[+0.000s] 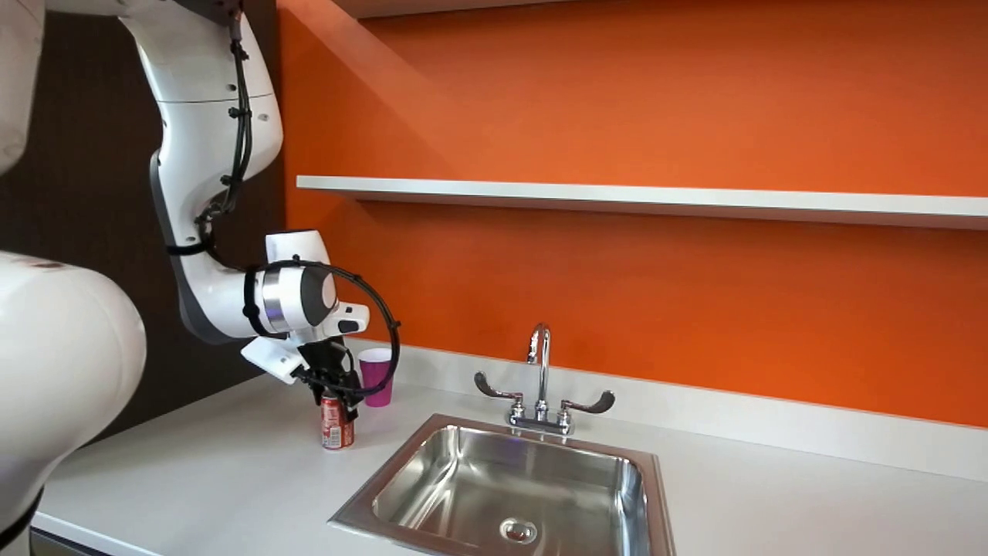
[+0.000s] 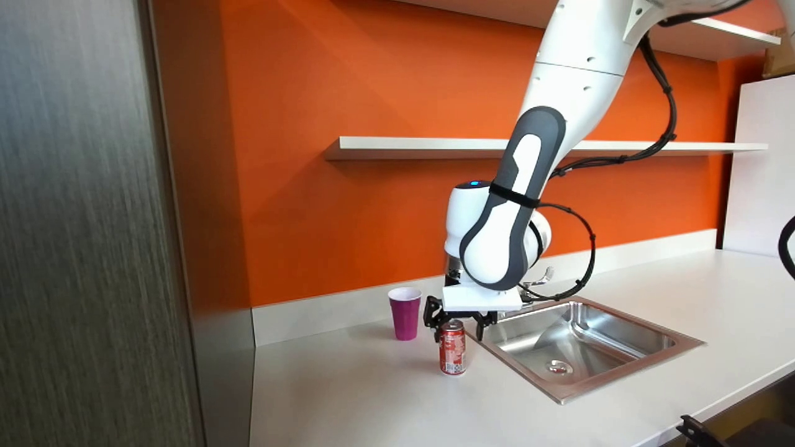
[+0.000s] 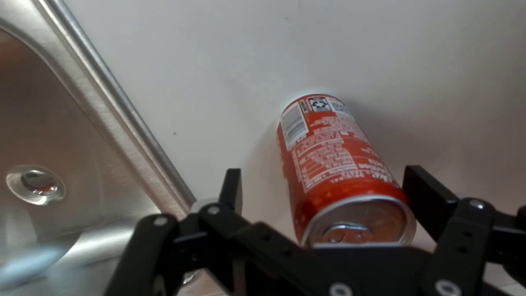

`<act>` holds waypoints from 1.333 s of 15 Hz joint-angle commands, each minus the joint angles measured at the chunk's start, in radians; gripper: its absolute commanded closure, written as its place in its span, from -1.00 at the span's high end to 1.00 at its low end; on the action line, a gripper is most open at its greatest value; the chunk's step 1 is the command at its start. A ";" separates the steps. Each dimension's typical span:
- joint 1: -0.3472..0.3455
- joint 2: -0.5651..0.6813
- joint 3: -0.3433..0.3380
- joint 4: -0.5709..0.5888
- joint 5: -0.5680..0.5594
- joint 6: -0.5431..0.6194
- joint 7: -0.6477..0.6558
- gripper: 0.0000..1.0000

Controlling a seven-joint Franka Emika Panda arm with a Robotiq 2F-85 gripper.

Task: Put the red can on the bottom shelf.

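The red can (image 1: 335, 432) stands upright on the counter, left of the sink; it also shows in an exterior view (image 2: 453, 352) and in the wrist view (image 3: 333, 152). My gripper (image 3: 324, 176) is open around its top, pointing down, with one finger on each side. In the wrist view a gap shows between the left finger and the can. The right finger is very near the can; I cannot tell if it touches. The gripper is also in both exterior views (image 1: 336, 406) (image 2: 458, 336). The bottom shelf (image 1: 617, 193) is the long white board on the orange wall, also here (image 2: 422, 144), above the counter.
A magenta cup (image 2: 406, 316) stands behind the can near the wall. The metal sink (image 3: 123, 119) lies beside the can, with a faucet (image 1: 543, 378) behind it. An upper shelf (image 2: 736, 38) hangs higher. A dark panel (image 2: 211, 261) stands at the left.
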 commanded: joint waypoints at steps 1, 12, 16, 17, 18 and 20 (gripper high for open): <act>0.098 -0.005 -0.106 -0.008 -0.088 0.041 0.109 1.00; 0.192 -0.002 -0.162 -0.003 -0.096 0.015 0.121 0.16; 0.178 0.005 -0.149 0.001 -0.081 0.018 0.108 -0.24; 0.176 0.005 -0.147 0.001 -0.080 0.017 0.106 -0.24; 0.175 0.006 -0.146 0.004 -0.078 0.014 0.105 -0.24; 0.177 0.002 -0.150 0.006 -0.079 0.007 0.106 -0.24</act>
